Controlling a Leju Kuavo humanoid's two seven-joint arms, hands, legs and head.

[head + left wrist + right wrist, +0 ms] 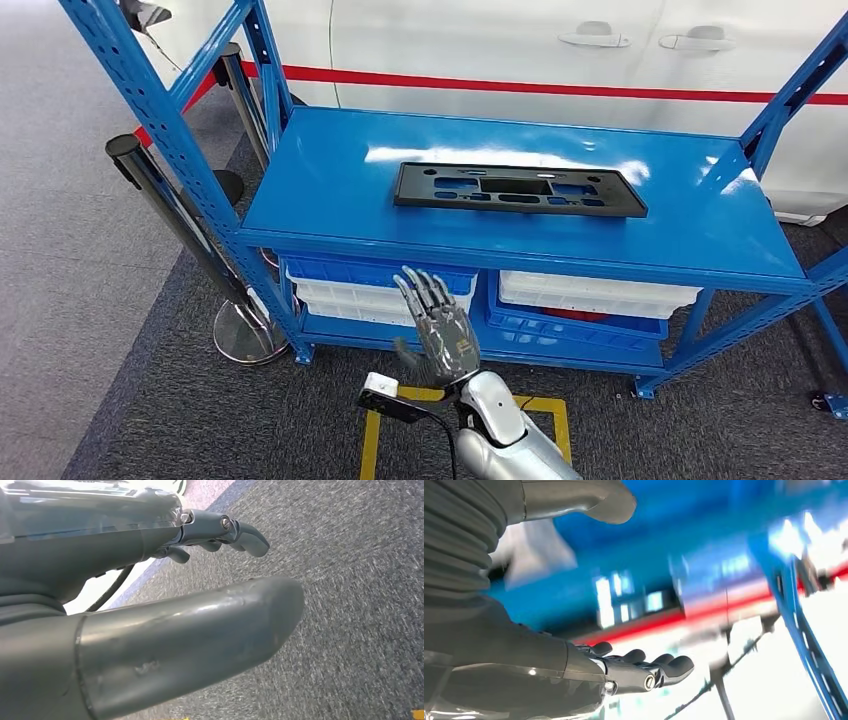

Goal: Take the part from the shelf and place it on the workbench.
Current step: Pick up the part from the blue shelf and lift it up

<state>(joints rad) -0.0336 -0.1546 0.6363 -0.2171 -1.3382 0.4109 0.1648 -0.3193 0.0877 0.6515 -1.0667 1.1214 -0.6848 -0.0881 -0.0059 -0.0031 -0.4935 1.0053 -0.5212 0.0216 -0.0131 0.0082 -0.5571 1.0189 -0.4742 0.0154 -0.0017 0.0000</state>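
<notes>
The right hand [437, 325] is raised with fingers spread, holding nothing, below the front edge of the blue shelf [330, 215]. The black part [518, 189] lies flat on that shelf, above and ahead, long axis crosswise. The left hand [150, 595] hangs empty.

Blue shelf [300, 190] is showing glossy painted metal w/ bright glare on its top. Black part [518, 189] on it is looking like matt moulded plastic. White bins [596, 291] below are reading as smooth plastic. Floor carpet [250, 420] is looking rough, grey, woven. Right hand [437, 330] is showing dull grey plastic; its arm shell [495, 405] is shining silver. Left hand [215, 530] is looking smooth, scuffed grey.
</notes>
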